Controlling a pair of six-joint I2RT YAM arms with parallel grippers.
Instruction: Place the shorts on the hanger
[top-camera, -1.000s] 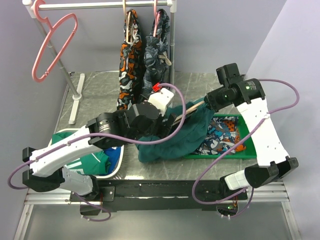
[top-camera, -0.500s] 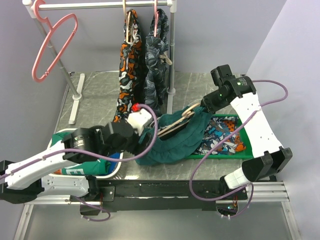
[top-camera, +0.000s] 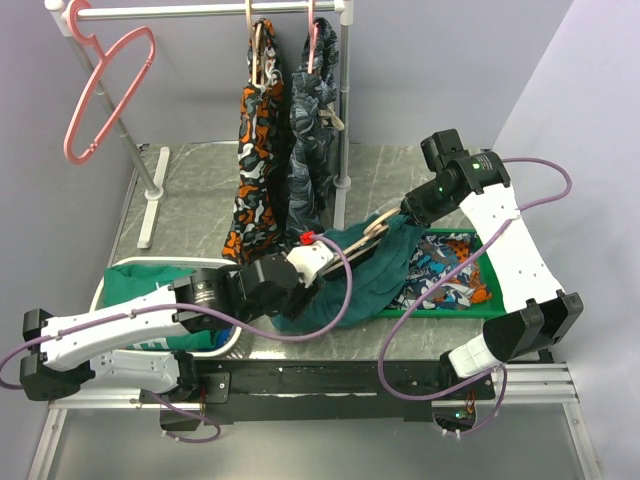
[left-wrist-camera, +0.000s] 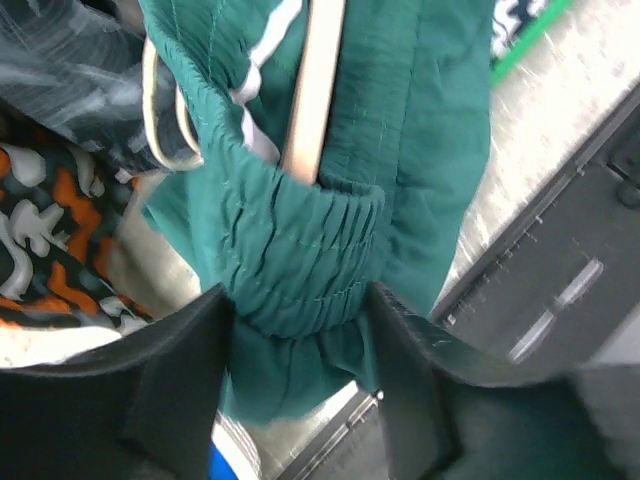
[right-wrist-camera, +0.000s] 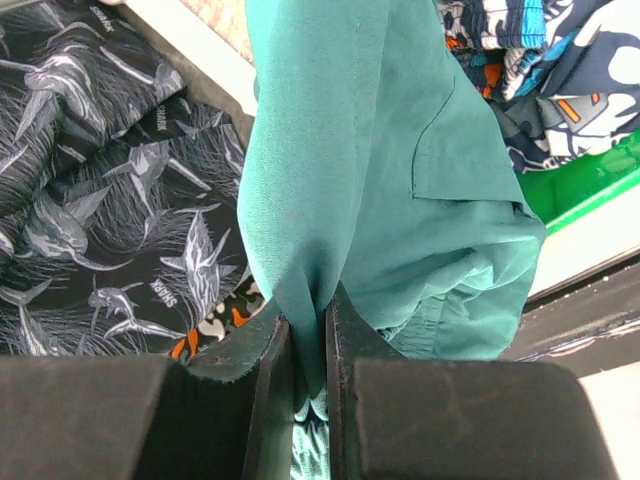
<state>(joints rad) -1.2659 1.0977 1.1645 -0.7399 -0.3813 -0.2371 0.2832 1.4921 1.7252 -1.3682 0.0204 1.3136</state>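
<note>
**Top view:** fixed camera overhead at the near edge, looking down and forward across the whole bench (top-camera: 190, 200).

**Wrist views:** each looks at close range along its own pincer, the left pincer (left-wrist-camera: 300, 310) and the right pincer (right-wrist-camera: 308, 350). All three views share the shorts (top-camera: 370, 285) held between the fingers.

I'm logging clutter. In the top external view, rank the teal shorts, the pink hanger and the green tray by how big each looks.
1. teal shorts: the biggest patch.
2. pink hanger: it hangs high, probably nearer the camera, so this place is unsure.
3. green tray: partly covered, so the smallest showing.
</note>
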